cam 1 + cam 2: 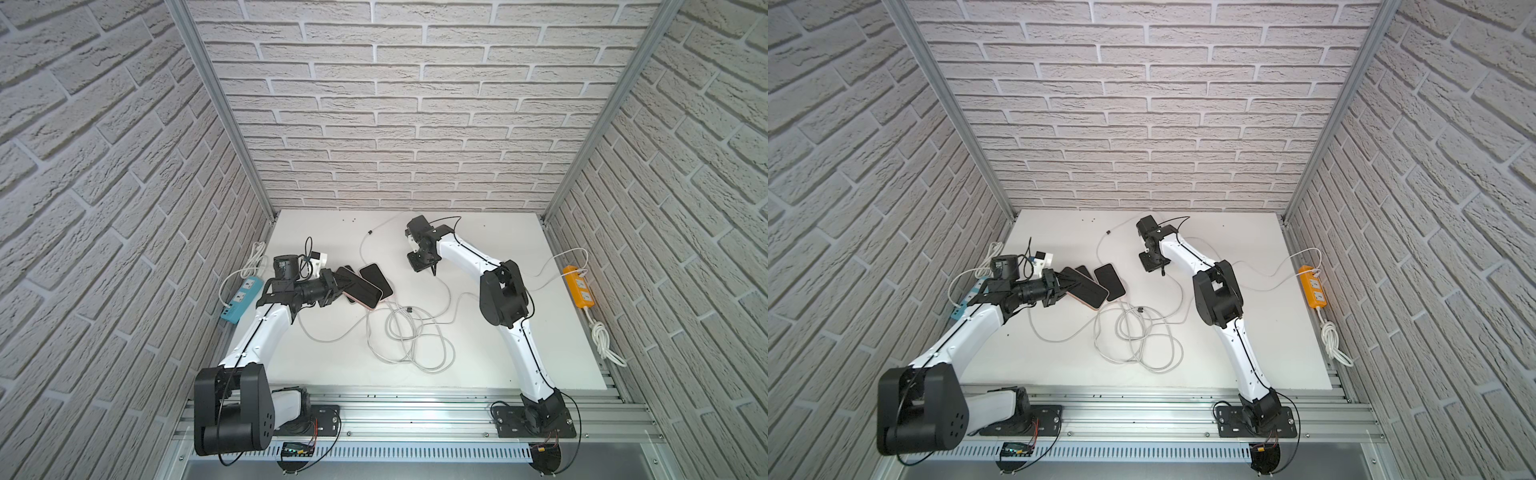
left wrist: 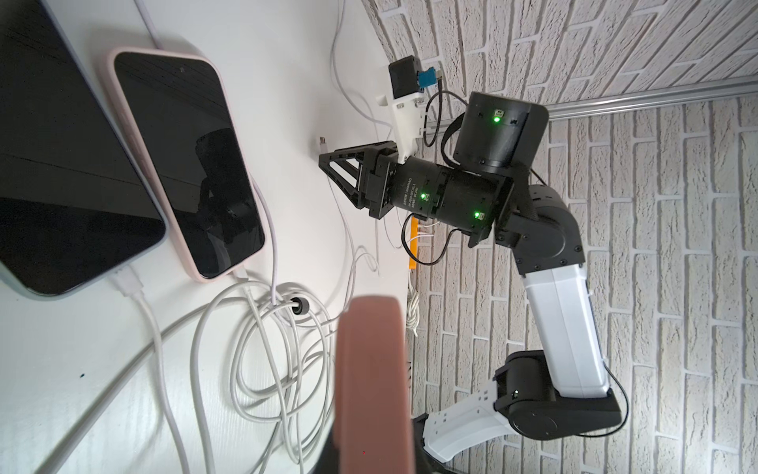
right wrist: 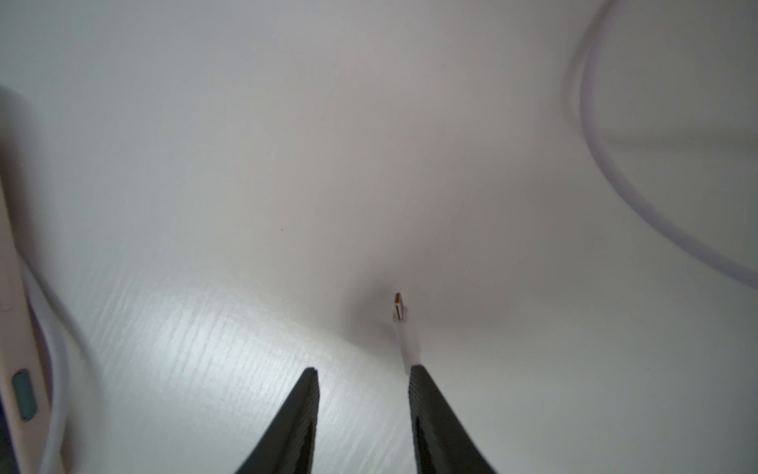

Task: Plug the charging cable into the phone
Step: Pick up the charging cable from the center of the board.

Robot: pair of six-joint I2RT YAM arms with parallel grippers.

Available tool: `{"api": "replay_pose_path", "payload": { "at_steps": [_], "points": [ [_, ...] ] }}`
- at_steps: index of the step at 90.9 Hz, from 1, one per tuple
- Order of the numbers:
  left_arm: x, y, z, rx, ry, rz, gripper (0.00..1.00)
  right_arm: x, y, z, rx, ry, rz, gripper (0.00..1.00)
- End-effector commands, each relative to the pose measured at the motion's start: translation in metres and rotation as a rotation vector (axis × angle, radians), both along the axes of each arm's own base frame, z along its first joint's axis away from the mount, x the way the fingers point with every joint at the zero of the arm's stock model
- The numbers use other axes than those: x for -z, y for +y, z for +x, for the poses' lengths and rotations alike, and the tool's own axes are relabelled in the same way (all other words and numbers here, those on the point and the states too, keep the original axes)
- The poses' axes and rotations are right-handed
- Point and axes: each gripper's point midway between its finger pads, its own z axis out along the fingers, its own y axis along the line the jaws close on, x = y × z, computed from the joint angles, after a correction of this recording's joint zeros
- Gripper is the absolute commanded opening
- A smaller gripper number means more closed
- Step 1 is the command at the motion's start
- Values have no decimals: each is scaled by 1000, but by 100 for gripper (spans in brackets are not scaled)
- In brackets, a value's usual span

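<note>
Top views are showing a white table [image 1: 498, 340] boxed in by brick walls [image 1: 415, 124], where the left gripper [image 1: 343, 284], reaching level, is clamping a pink-cased phone [image 1: 365, 291] lengthwise toward mid-table, while the right wrist view is showing the right gripper [image 3: 363, 369] standing parted, the cable plug [image 3: 404, 332] pointing forward beside one fingertip.

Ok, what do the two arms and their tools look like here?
The left arm and right arm have white link shells, black joint housings and thin black cables running alongside. Green lights glow on the right arm's motors. The right tool has tapered black fingers.
</note>
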Motion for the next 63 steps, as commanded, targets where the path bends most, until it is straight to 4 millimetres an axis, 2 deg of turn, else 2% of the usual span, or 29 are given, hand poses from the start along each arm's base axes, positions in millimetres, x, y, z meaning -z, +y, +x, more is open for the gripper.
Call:
{"api": "replay_pose_path", "payload": {
  "at_steps": [1, 19, 40, 63],
  "points": [
    [-15, -3, 0, 26, -70, -3, 0, -5, -6, 7, -28, -39, -32, 39],
    [-12, -3, -1, 29, -64, -2, 0, 11, -13, 16, -34, -1, -27, 35],
    [-12, -3, -1, 29, -64, -1, 0, 28, -15, 16, -50, 40, -43, 31],
    [-12, -3, -1, 30, -65, 0, 0, 33, -18, 10, -56, 66, -44, 23]
  ]
}}
